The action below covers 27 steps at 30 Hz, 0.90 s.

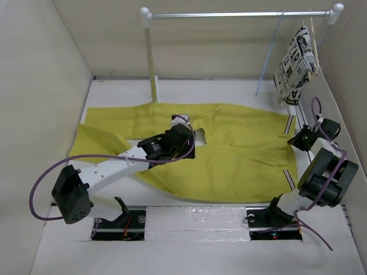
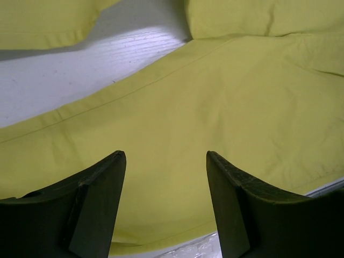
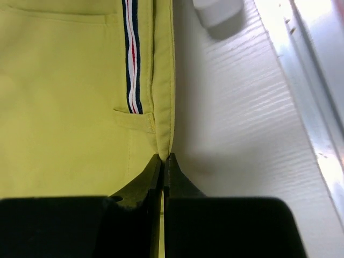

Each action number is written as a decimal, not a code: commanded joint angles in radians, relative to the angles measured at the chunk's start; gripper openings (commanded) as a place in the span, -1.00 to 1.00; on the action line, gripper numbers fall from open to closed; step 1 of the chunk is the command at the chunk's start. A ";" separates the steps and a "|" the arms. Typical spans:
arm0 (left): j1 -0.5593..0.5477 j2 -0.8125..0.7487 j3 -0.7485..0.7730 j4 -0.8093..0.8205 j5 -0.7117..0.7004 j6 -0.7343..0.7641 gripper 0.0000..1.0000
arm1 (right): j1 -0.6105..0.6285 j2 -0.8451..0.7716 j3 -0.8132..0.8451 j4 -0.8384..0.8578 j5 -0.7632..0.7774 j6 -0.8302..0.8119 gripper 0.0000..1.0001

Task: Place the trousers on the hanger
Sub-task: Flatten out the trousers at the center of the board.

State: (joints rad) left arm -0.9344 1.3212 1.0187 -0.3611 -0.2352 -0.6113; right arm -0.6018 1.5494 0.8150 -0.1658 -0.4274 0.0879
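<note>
**Trousers [image 1: 241,149] lying flat on the surface [image 1: 189,91], right claw [image 3: 163,161] pinching the waist edge**

The yellow trousers are lying spread across the white surface. The waist is pointing toward the right arm and the two legs are running off to the left. The far leg is stretching along near the back wall. The near leg is bending down toward the left arm, with a wedge of bare surface showing between the two at the crotch.

The left claw [image 2: 165,161] is sitting over the near leg, close to that crotch gap. Its two fingers are standing wide apart with only yellow cloth showing between them. Whether the tips are touching the cloth I cannot tell.

In the right wrist view, the right claw is pressing its fingers together on the folded waist edge, and the hem is running straight into the closed tips. The striped trim [image 3: 131,54] is lying just left of that hem, above a small belt loop.

The light-blue hanger [image 1: 268,57] is hanging from the metal rail [image 1: 229,14] at the back right. It is well apart from the trousers and carrying nothing. Further right on the same rail, a wooden hanger [image 1: 312,40] is holding the printed cloth [image 1: 295,66].
</note>
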 commanded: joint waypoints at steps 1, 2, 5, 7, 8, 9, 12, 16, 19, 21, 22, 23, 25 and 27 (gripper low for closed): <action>0.002 -0.004 0.004 -0.036 -0.064 -0.051 0.15 | -0.033 -0.106 0.074 0.003 0.107 0.030 -1.00; 0.002 -0.005 0.006 -0.047 -0.087 -0.056 0.16 | -0.033 -0.109 0.099 -0.018 0.152 0.033 -1.00; 0.026 -0.020 0.003 -0.082 -0.122 -0.062 0.20 | -0.059 -0.077 0.202 -0.080 0.220 0.045 -1.00; 0.078 -0.036 -0.014 -0.101 -0.128 -0.053 0.24 | -0.059 -0.011 0.298 -0.124 0.234 0.041 -1.00; 0.098 -0.040 -0.019 -0.108 -0.136 -0.048 0.24 | -0.059 0.009 0.326 -0.135 0.236 0.042 -1.00; 0.118 -0.045 -0.020 -0.136 -0.148 -0.047 0.28 | -0.059 0.020 0.348 -0.150 0.239 0.042 -0.73; 0.238 -0.068 -0.026 -0.186 -0.155 -0.042 0.37 | -0.024 0.035 0.403 -0.178 0.228 0.023 0.22; 0.447 -0.138 -0.083 -0.205 -0.079 -0.030 0.41 | 0.073 -0.072 0.317 -0.166 0.151 0.033 0.26; 0.659 -0.204 -0.147 -0.225 0.029 -0.053 0.33 | 0.247 -0.280 0.183 -0.118 0.159 0.070 -0.07; 0.821 -0.241 -0.181 -0.258 0.071 -0.077 0.19 | 0.404 -0.436 0.017 -0.075 0.167 0.096 -0.65; 0.863 -0.282 -0.204 -0.269 0.071 -0.090 0.16 | 0.456 -0.483 -0.037 -0.063 0.165 0.116 -0.94; 0.893 -0.298 -0.203 -0.282 0.036 -0.105 0.13 | 0.508 -0.527 -0.080 -0.055 0.170 0.121 -1.00; 0.968 -0.335 -0.166 -0.315 0.011 -0.129 0.08 | 0.664 -0.636 -0.184 -0.049 0.162 0.116 -1.00; 1.032 -0.344 -0.151 -0.309 0.020 -0.131 -0.06 | 0.759 -0.685 -0.235 -0.098 0.164 0.105 -1.00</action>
State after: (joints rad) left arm 0.0429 1.0115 0.8284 -0.6353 -0.2276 -0.7116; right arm 0.0677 0.9012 0.6441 -0.2604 -0.2695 0.1806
